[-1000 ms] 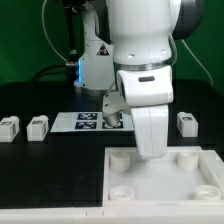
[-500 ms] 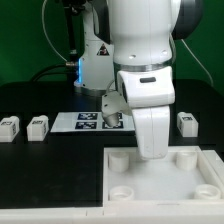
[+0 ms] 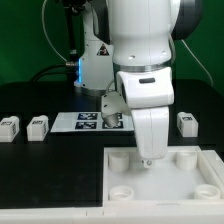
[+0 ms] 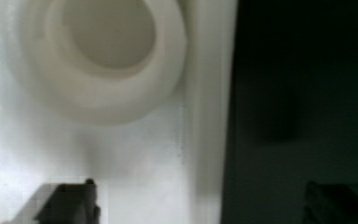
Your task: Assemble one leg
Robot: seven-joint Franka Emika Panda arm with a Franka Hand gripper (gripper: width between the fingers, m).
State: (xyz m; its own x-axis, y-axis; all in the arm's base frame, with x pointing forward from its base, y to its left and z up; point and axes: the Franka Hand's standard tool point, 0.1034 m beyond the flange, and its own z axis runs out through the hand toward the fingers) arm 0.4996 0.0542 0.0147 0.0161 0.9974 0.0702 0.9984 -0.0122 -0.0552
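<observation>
Three white legs with marker tags lie on the black table in the exterior view: two at the left [image 3: 10, 126] [image 3: 38, 126] and one at the right [image 3: 186, 122]. The large white panel [image 3: 190, 185] with round corner sockets lies in front. My gripper [image 3: 148, 157] hangs low over the panel's far edge, near its far-left socket [image 3: 118, 159]. In the wrist view the gripper [image 4: 202, 203] is open and empty. One dark fingertip [image 4: 62, 203] is over the white panel [image 4: 176, 150], the other [image 4: 345, 203] over the dark table. A round socket [image 4: 108, 45] lies ahead.
The marker board [image 3: 80, 121] lies on the table behind the panel, left of the arm. The robot base stands at the back.
The gripper has sunk slightly toward the panel's far edge. The legs have not moved, but the panel has shifted slightly to the left.
</observation>
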